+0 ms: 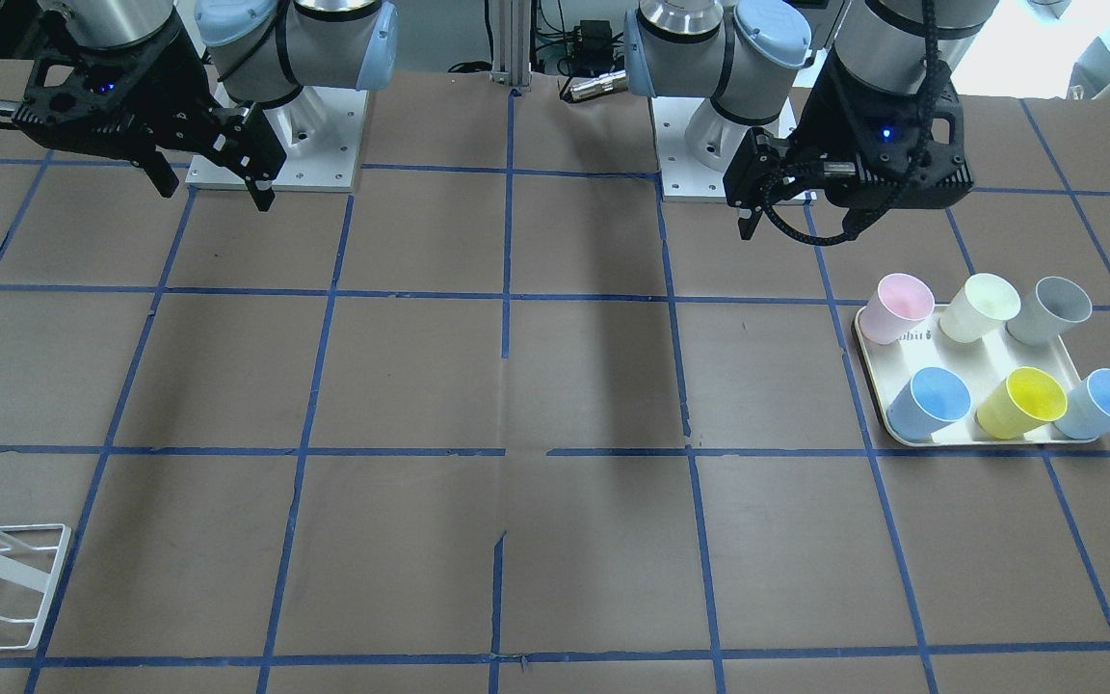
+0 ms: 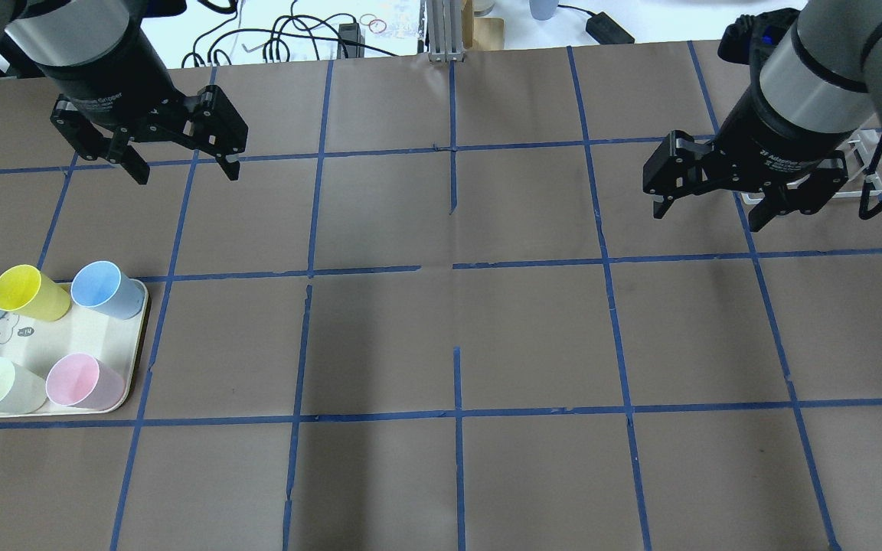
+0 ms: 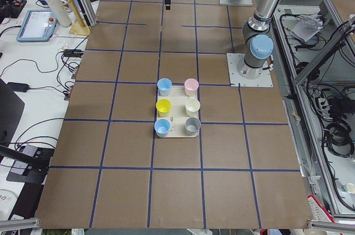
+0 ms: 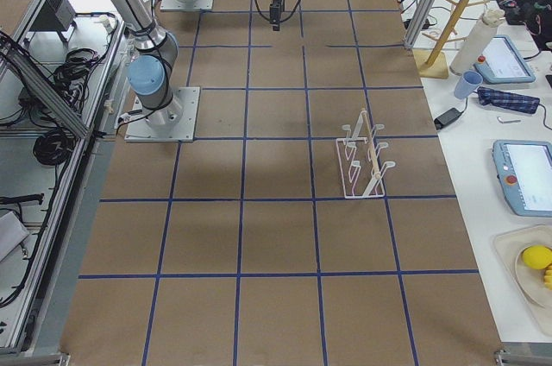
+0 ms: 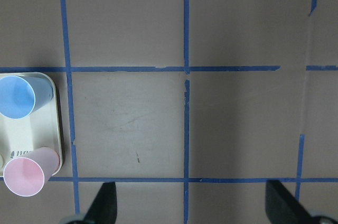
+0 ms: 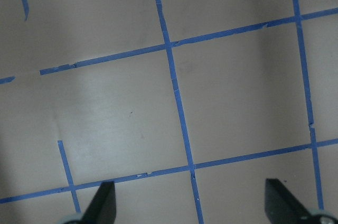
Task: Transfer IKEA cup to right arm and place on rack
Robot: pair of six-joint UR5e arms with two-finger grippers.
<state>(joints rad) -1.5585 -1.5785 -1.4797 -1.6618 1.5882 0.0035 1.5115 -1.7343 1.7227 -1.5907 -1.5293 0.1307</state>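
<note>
The pale pink IKEA cup [image 1: 902,304] stands upright on the corner of a cream tray [image 1: 865,359], on my left side of the table. It also shows in the overhead view [image 2: 77,380] and the left wrist view [image 5: 25,174]. My left gripper [image 2: 184,170] hangs open and empty above bare table, well beyond the tray and apart from the cup. My right gripper [image 2: 709,214] is open and empty over the right side. The white wire rack [image 4: 364,159] stands on the right side, partly hidden behind the right gripper in the overhead view [image 2: 862,172].
The tray also holds a cream-white cup [image 1: 989,306], a grey cup [image 1: 1056,310], a yellow cup [image 1: 1027,400] and two blue cups [image 1: 931,400]. The brown table has a blue tape grid. Cables and equipment lie on side benches.
</note>
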